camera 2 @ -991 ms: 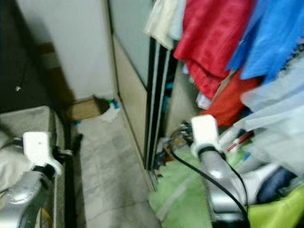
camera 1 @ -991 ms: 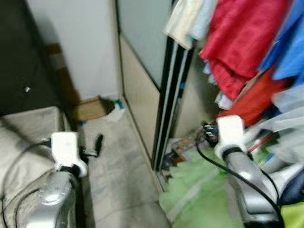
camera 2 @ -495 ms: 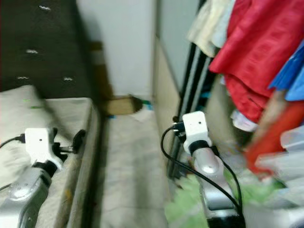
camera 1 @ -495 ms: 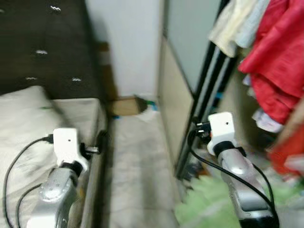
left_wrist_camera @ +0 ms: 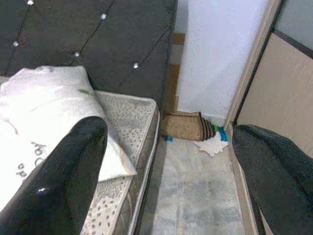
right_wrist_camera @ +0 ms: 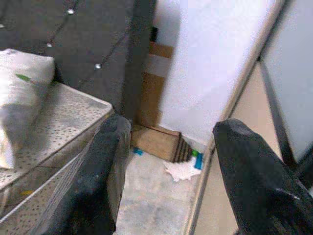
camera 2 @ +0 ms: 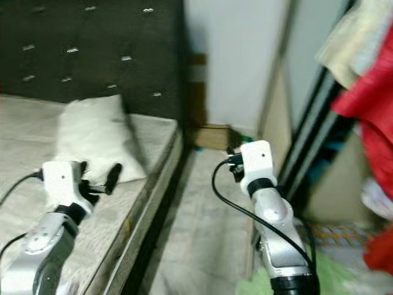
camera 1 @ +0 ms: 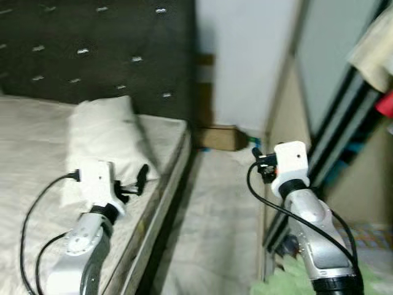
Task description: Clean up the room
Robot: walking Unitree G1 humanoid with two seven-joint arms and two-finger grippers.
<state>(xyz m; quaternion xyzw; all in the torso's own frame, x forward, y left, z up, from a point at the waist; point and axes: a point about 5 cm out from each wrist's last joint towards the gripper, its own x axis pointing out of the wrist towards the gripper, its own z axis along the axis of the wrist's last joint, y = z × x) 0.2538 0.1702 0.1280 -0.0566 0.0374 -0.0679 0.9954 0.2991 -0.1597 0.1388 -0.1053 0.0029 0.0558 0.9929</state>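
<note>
Left eye view is showing the robot standing in the narrow floor strip (camera 1: 215, 227) between a bed (camera 1: 37, 203) and a sliding wardrobe door (camera 1: 344, 92). The left gripper (camera 1: 142, 176) is hovering over the mattress edge, just beside a white pillow (camera 1: 101, 138) lying against the dark tufted headboard (camera 1: 92, 49); its jaws are standing wide apart and holding nothing. The right gripper (right_wrist_camera: 171, 171) is hanging over the floor strip, its jaws likewise spread wide and gripping nothing. At the far end of the strip, against the white wall (right_wrist_camera: 215, 63), a box-shaped cardboard piece (left_wrist_camera: 188, 126) is lying on the floor, with a crumpled white paper scrap (left_wrist_camera: 211, 145) just beside it and a small blue-green item touching that scrap. Red and pale garments (camera 2: 368, 80) are hanging at the robot's right, and green fabric (camera 1: 288, 283) is lying on the floor near the right arm.
</note>
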